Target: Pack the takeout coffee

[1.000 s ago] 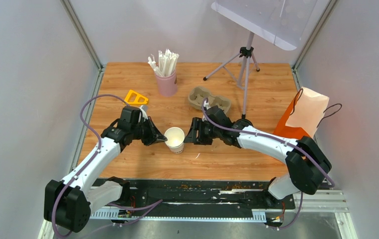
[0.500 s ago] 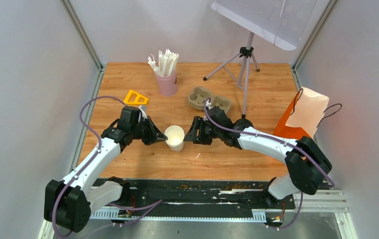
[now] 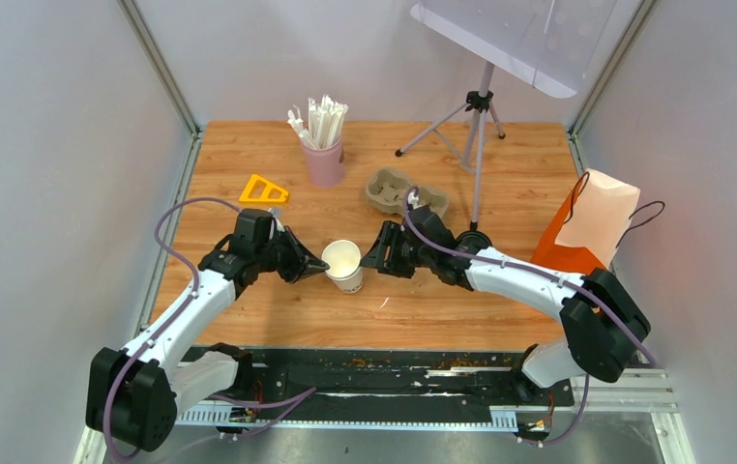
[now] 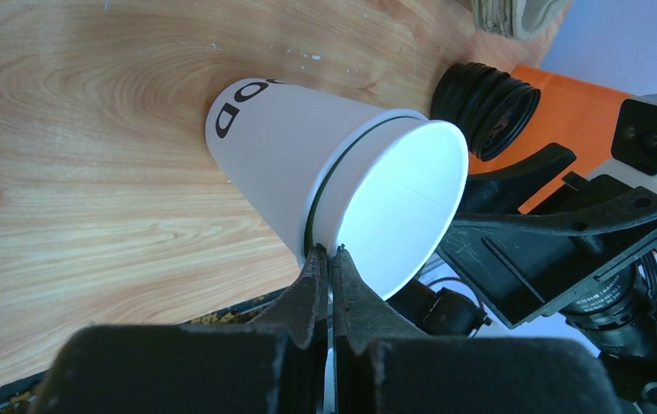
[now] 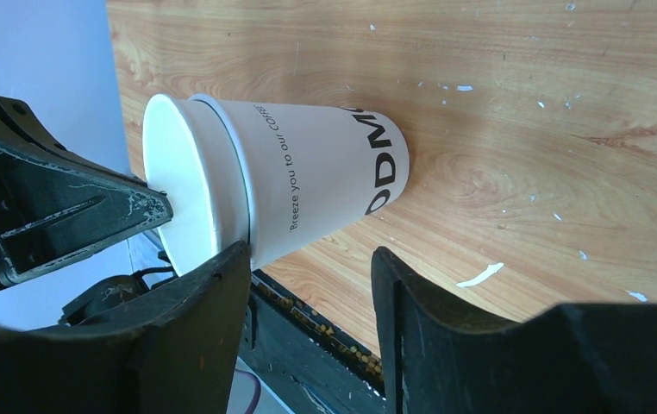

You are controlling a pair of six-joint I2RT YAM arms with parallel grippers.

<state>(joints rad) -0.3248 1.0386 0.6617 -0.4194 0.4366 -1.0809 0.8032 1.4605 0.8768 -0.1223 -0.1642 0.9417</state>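
Cup (image 3: 344, 266): white paper, dark print, no lid. It stands mouth up at mid-table, between the two grippers.
Left gripper (image 3: 321, 264): just left of the cup. In its wrist view the fingers (image 4: 315, 276) are pressed together on the cup (image 4: 308, 147) at its rim. The outer wall shows on one side of the tips and the white inside on the other, so the rim is pinched.
Right gripper (image 3: 372, 259): just right of the cup, jaws about half apart and gripping nothing. In its wrist view the cup (image 5: 308, 181) lies across the gap just ahead of the fingers (image 5: 196, 336). Whether they touch it cannot be told.
Black lid (image 3: 474, 240): round and ribbed, right of the cup, beside the right arm.
Carrier (image 3: 405, 190): pulp tray with two wells, just beyond the right gripper.
Pink cup (image 3: 324, 159): holds white sticks, far side, left of centre.
Yellow piece (image 3: 263, 189): flat and triangular, beyond the left arm.
Bag: a pale and orange one (image 3: 563, 249), at the right edge.
Tripod (image 3: 476, 126): far right, carrying a pale panel.
Table (image 3: 249, 309): wood-grain top with small white flecks near the cup. A black strip runs along the near edge by the arm bases.
Room: plain grey walls on three sides, with metal posts at the far corners.
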